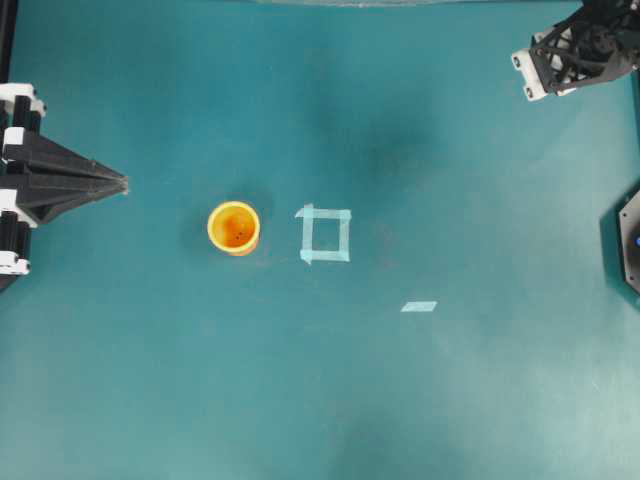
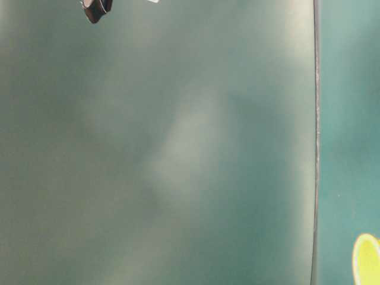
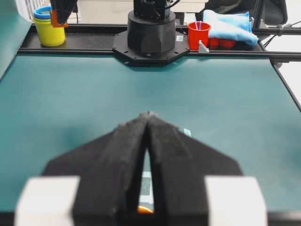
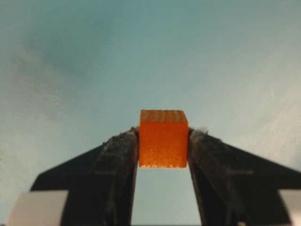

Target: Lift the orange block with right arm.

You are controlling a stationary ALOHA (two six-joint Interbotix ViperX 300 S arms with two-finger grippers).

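Note:
The orange block (image 4: 163,139), a tiny cube with a lighter top face, is clamped between the two black fingers of my right gripper (image 4: 163,137) and hangs above the teal table. In the overhead view the right gripper (image 1: 565,55) is raised at the far right corner and hides the block. In the left wrist view the block (image 3: 56,20) shows as an orange bit under the distant gripper. My left gripper (image 1: 124,183) is shut and empty at the left edge, pointing at the cup; its jaws meet at the tip (image 3: 148,114).
A round orange-yellow cup (image 1: 234,227) stands left of centre; it also shows in the table-level view (image 2: 368,261). A pale tape square (image 1: 325,234) lies beside it and a tape strip (image 1: 419,306) further right. The right arm's base (image 1: 628,245) is at the right edge.

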